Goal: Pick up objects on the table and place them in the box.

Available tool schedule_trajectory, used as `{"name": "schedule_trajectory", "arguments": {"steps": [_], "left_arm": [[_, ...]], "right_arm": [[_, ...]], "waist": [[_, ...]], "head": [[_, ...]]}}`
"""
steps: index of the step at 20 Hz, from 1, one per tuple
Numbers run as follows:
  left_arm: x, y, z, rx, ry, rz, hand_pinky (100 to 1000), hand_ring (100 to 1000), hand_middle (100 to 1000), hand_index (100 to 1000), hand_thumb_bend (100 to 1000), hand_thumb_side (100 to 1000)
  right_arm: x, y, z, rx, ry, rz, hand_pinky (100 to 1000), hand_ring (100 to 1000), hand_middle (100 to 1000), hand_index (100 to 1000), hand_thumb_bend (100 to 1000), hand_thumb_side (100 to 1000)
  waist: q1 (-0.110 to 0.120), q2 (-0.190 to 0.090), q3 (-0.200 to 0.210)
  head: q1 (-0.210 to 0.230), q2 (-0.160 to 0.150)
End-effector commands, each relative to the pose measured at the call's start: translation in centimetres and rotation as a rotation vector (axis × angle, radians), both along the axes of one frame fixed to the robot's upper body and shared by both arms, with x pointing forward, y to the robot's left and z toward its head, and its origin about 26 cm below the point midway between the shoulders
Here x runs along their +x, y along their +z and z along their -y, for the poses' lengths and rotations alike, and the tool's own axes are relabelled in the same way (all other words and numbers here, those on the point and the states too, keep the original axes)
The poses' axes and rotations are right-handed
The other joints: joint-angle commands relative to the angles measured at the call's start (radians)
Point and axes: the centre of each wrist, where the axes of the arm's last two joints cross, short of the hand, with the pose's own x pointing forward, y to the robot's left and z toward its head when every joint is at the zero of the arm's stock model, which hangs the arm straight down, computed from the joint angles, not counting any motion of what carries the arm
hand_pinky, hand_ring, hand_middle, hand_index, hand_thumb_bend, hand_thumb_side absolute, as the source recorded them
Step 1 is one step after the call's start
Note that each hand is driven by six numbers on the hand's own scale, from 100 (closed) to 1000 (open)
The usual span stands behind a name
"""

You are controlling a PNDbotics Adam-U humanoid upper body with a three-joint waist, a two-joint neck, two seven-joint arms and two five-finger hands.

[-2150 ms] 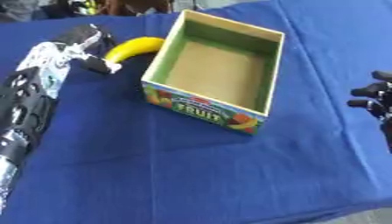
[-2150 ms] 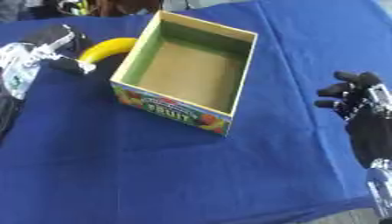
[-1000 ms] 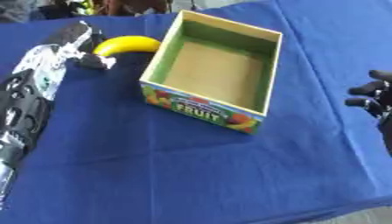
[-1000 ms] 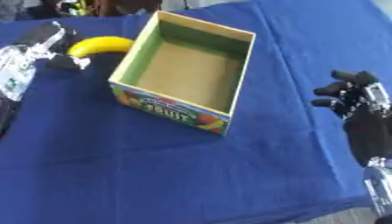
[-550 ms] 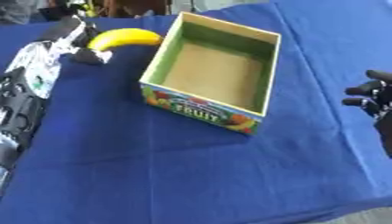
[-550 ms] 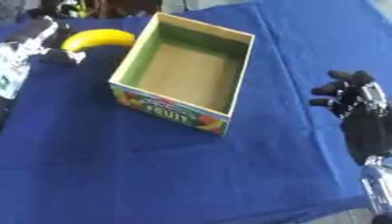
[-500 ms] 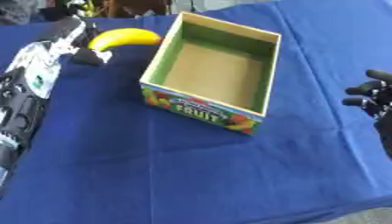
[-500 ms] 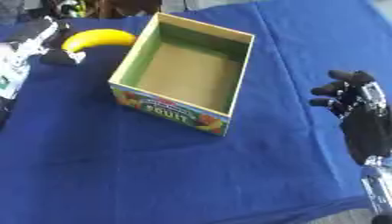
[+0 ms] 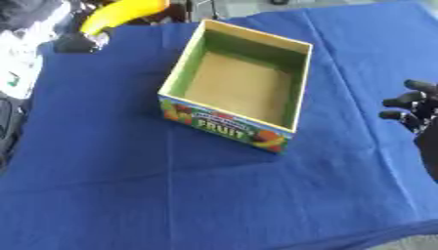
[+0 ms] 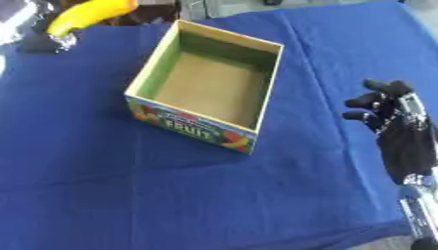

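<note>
A yellow banana [image 9: 122, 13] hangs above the table's far left corner, tilted up to the right, with my left hand [image 9: 70, 40] shut on its lower end. The hand is left of the open cardboard fruit box [image 9: 239, 86], whose green-walled inside holds nothing. My right hand [image 10: 395, 123] rests at the right edge of the table, fingers relaxed and pointing left, well away from the box.
A blue cloth [image 9: 171, 195] covers the whole table. My left forearm [image 9: 17, 73], black and white, runs down the left edge. Dark clutter shows beyond the far edge.
My left hand has lifted the banana off the cloth and carried it up and away toward the far left corner. The right hand has stayed put.
</note>
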Motion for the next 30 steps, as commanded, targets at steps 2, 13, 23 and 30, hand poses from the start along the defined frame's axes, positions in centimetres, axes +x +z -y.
{"name": "schedule_trajectory", "arguments": {"steps": [2, 13, 23, 30], "left_arm": [[-1.2, 4.1, 0.1, -0.031, -0.063, 0.093, 465, 420, 382, 553, 100, 487], [-2.0, 6.9, 9.0, 0.088, -0.404, 0.129, 483, 438, 400, 565, 100, 424], [-0.5, 1.4, 14.0, 0.290, -0.510, 0.028, 496, 449, 414, 573, 100, 389], [0.2, -2.4, 13.9, 0.413, -0.488, -0.045, 515, 476, 439, 581, 100, 376]], "right_arm": [[-0.1, 0.6, 0.5, -0.007, -0.010, 0.018, 634, 678, 541, 765, 100, 788], [0.0, 0.6, 0.3, -0.013, 0.010, 0.014, 634, 678, 540, 766, 100, 786], [0.2, 1.0, -0.4, -0.013, 0.042, 0.023, 634, 679, 540, 766, 100, 784], [0.3, 1.0, -0.5, -0.011, 0.041, 0.025, 634, 679, 540, 766, 100, 783]], "waist": [[-0.006, -0.028, 0.001], [-0.005, -0.033, -0.030], [-0.004, -0.020, -0.073], [-0.001, -0.015, -0.072]], "head": [[-0.005, 0.005], [0.011, 0.006], [0.025, -0.006], [0.023, -0.008]]}}
